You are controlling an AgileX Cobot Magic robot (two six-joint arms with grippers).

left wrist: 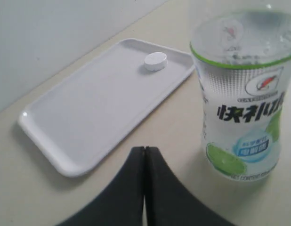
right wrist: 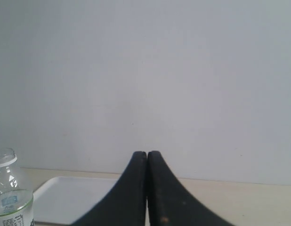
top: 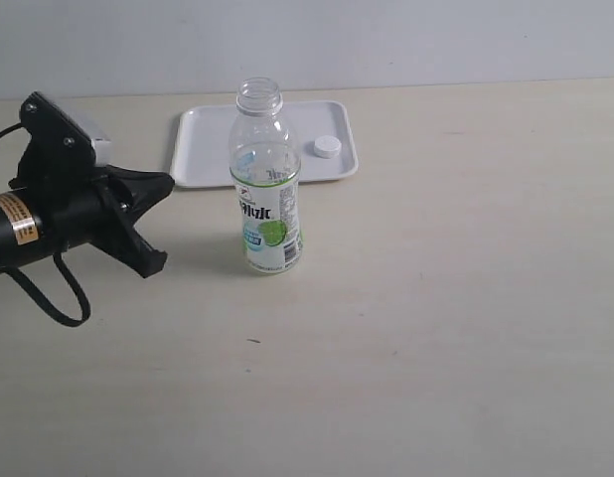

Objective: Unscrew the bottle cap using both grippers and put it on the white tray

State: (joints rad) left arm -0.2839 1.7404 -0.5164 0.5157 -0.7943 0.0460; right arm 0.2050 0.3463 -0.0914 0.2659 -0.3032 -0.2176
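**Exterior view.** The bottle (top: 266,194) stands upright on the table (top: 436,328), its neck open. The bottle cap (top: 327,147) lies on the white tray (top: 203,159), near the tray's right end and apart from its rim. The tray sits just behind the bottle. The left gripper (top: 143,214) hangs to the left of the bottle, near it but not touching, and points toward it. The right gripper is outside this view.

**Left wrist view.** The left gripper (left wrist: 144,149) has its two fingers pressed together with nothing between them. The bottle (left wrist: 244,117) stands just beside the fingertips and the tray (left wrist: 89,113) lies beyond. The cap (left wrist: 156,61) rests flat on the tray floor.

**Right wrist view.** The right gripper (right wrist: 146,154) is likewise closed and empty, and faces the wall. The bottle's upper part appears at the left edge of this view, and much of the tray shows from there to the fingers.

**Step in hand.** By the look of it the cap is delivered, and what is left is to clear the arms. The open bottle is light and tall for its base, so it would probably tip at a light touch. The left arm is best drawn straight back along its own axis, away from the label. A sideways sweep should be avoided. The fingers should stay together and travel above the tray rim, so that the tray and cap are not nudged.
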